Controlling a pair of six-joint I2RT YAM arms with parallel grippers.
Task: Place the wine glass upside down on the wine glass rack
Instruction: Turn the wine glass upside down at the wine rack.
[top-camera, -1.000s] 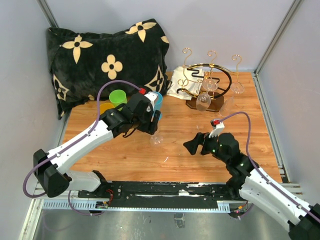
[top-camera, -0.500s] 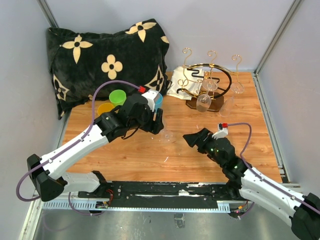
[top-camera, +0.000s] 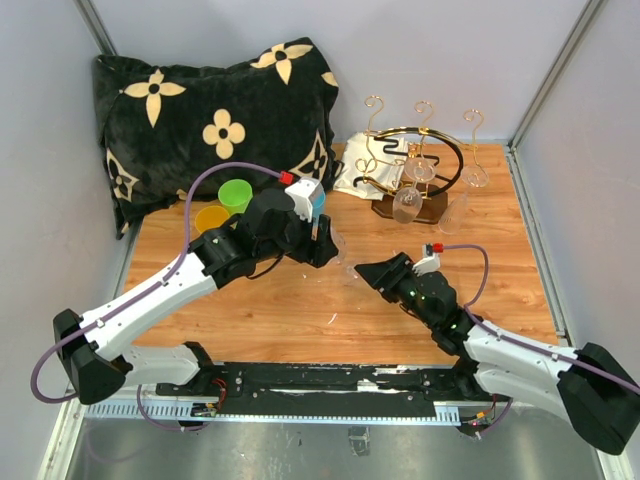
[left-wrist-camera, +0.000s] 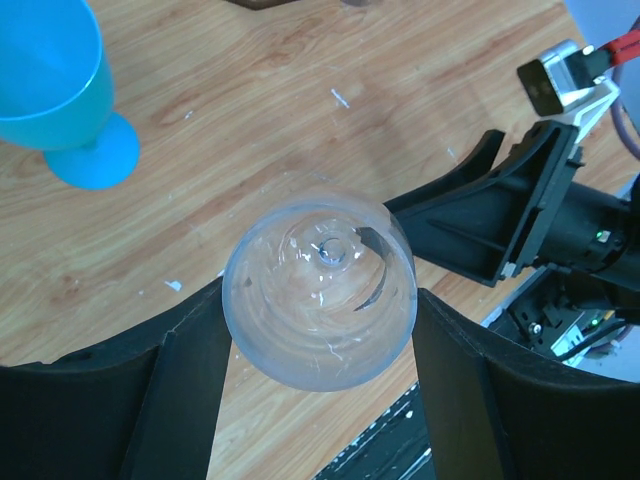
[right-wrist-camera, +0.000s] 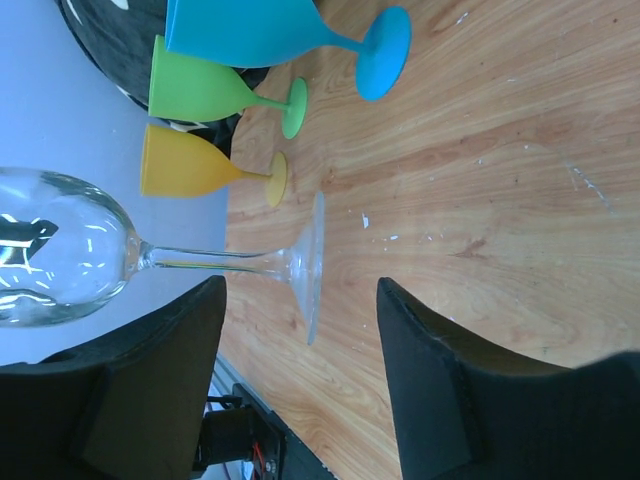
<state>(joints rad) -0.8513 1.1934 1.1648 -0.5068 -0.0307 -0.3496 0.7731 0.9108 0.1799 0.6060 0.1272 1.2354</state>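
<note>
While I'm on the left wrist cam, the left gripper (left-wrist-camera: 320, 325) is pinching the bowl of the wine glass (left-wrist-camera: 320, 285), one finger pressed on each side, rim facing up at the lens. Over on the right wrist cam, the right gripper (right-wrist-camera: 300, 295) is spread. The glass's foot sits between its fingers with a gap on both sides. From the top cam, the glass is held in front of the wine glass rack (top-camera: 410, 165) and a bit to its left, well apart from it, not on the rack yet. A blue goblet (top-camera: 317, 200) stands left of the rack.
</note>
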